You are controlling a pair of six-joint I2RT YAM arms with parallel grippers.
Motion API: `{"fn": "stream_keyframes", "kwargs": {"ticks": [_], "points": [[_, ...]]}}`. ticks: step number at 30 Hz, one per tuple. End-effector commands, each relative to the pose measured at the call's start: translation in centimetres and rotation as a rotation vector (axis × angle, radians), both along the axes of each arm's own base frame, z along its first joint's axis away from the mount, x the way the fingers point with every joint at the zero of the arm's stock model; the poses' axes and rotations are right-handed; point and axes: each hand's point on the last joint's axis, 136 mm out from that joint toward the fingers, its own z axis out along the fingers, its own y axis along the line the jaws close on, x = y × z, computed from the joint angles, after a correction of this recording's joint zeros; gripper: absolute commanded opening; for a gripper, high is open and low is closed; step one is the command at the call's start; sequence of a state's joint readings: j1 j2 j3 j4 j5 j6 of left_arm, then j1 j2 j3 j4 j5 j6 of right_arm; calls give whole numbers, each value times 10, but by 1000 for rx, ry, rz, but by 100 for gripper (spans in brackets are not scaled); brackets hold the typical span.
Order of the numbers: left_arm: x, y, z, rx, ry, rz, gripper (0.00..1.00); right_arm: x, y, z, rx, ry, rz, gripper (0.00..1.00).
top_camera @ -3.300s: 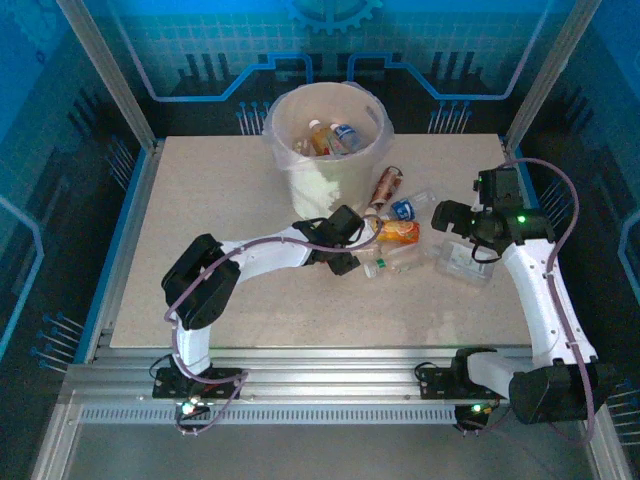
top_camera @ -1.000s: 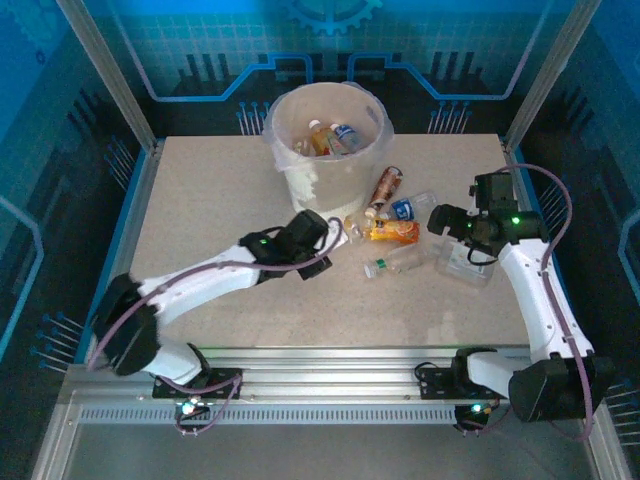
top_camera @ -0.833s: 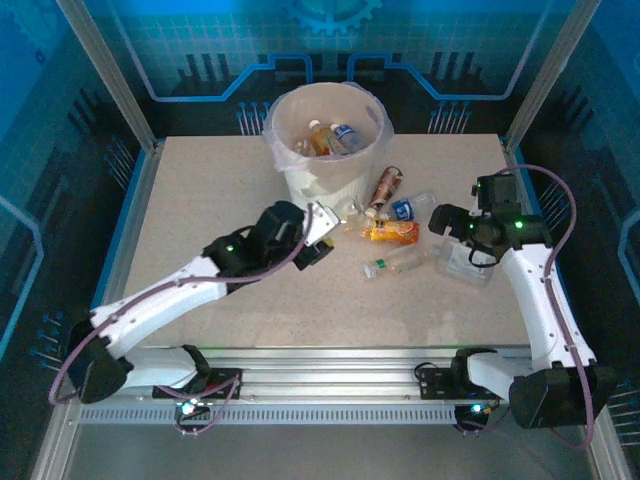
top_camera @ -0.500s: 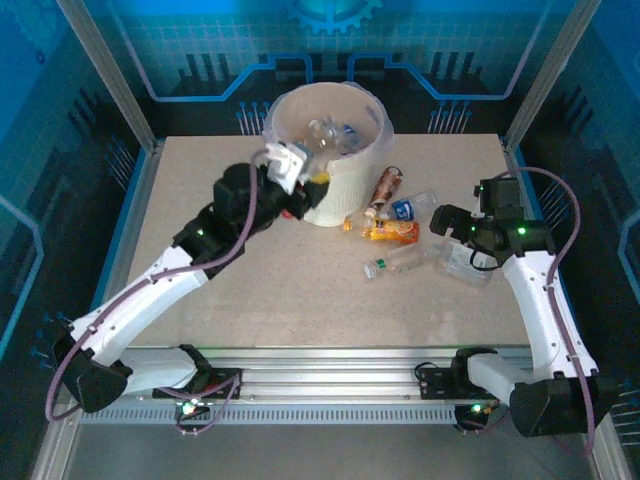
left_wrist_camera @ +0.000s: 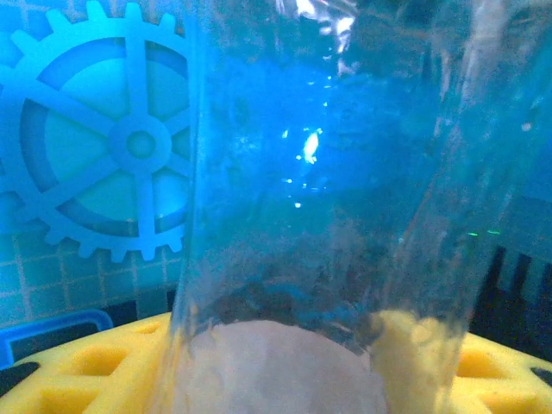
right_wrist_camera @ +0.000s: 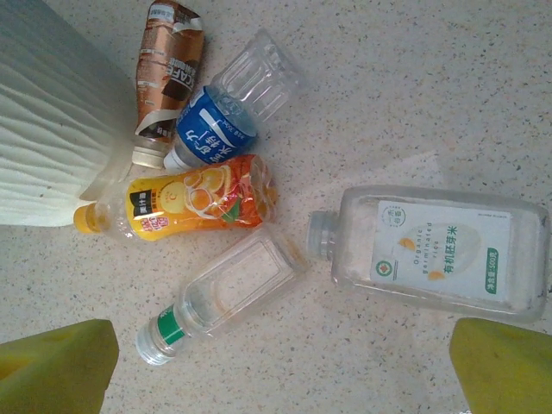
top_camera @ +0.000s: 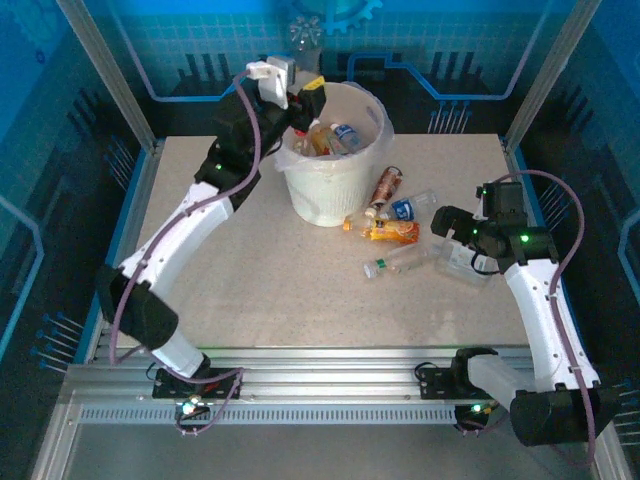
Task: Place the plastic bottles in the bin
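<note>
Under everything, a speckled table (top_camera: 200,220). At its far middle, the bin (top_camera: 330,190), white and bag-lined, with several bottles (top_camera: 330,135) already inside. High over the bin's far-left rim, the left gripper (top_camera: 298,88), yellow pads (left_wrist_camera: 78,371) pinching a clear bottle (left_wrist_camera: 319,207), aimed toward the far wall (left_wrist_camera: 86,155). Hard to tell whether over the mouth or just outside the rim.

To the right, the right gripper (right_wrist_camera: 278,369), spread wide and empty, hovering above five loose bottles just right of the bin: flat white-labelled bottle (right_wrist_camera: 431,254), orange bottle (right_wrist_camera: 185,207), green-capped bottle (right_wrist_camera: 228,297), blue-labelled bottle (right_wrist_camera: 216,129), brown bottle (right_wrist_camera: 168,65).

Likely trouble on the left:
- letting go too far left, so bouncing off the rim or dropping behind the bin
- thin, slick plastic squirting out of the pads before the mouth is reached

Likely trouble on the right: nudging the round bottles into a roll while descending on one of them.
</note>
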State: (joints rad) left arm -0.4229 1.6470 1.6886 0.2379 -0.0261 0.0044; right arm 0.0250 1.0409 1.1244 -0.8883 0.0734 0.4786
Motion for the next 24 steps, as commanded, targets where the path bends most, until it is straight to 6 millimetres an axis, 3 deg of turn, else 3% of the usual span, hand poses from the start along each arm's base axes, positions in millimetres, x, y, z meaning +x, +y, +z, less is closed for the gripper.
{"fn": "stream_keyframes", "kwargs": {"ticks": [1,7,18,24], "points": [[14,3,19,-53,-43,-35,45,-1,1,-1,4,-10,3,100],[46,5,-16,-39,61,-27,46,1,2,-2,8,-5,1,100],[67,-3,-91,64,245,-23,47,5,7,-3,6,6,17,100],[73,-4,-127,149,336,-18,52,5,7,-6,3,12,14,100]]}}
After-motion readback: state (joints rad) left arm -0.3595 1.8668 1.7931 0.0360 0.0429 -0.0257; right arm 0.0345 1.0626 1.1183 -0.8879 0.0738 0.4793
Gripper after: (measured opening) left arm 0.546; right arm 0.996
